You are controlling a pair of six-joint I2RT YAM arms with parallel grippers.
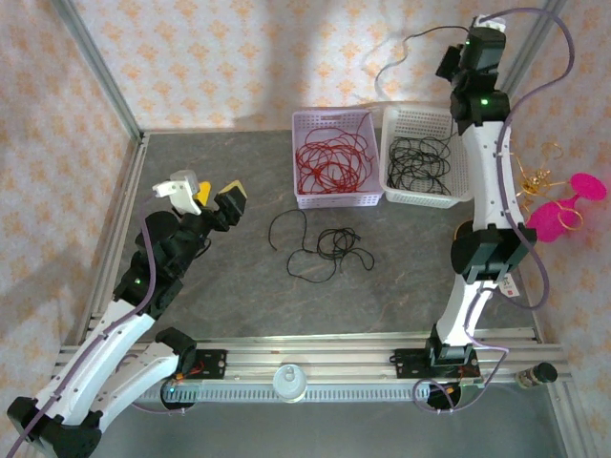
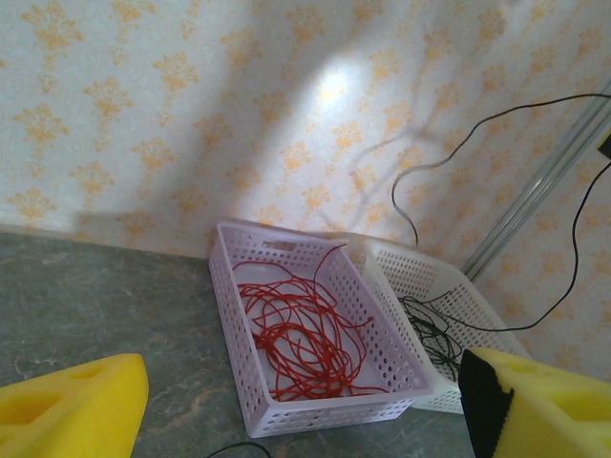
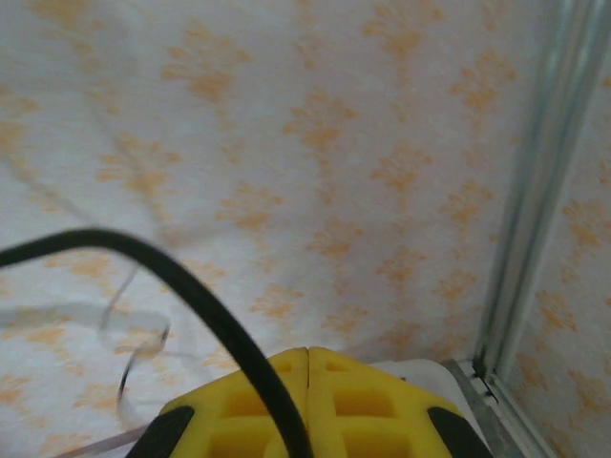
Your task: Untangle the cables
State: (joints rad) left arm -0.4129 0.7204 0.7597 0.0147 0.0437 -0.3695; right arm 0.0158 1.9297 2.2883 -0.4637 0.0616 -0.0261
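Red cables lie looped in a lilac basket at the back of the table. Black cables fill the white basket beside it. More black cables lie loose on the table in front of the lilac basket. My right gripper is raised high near the back wall, shut on one black cable that hangs down into the white basket. My left gripper hovers open at the left, with nothing between its fingers.
Stiff gold wire loops and pink plastic pieces sit beyond the table's right edge. A metal frame post runs up the back right corner. An aluminium rail borders the near edge.
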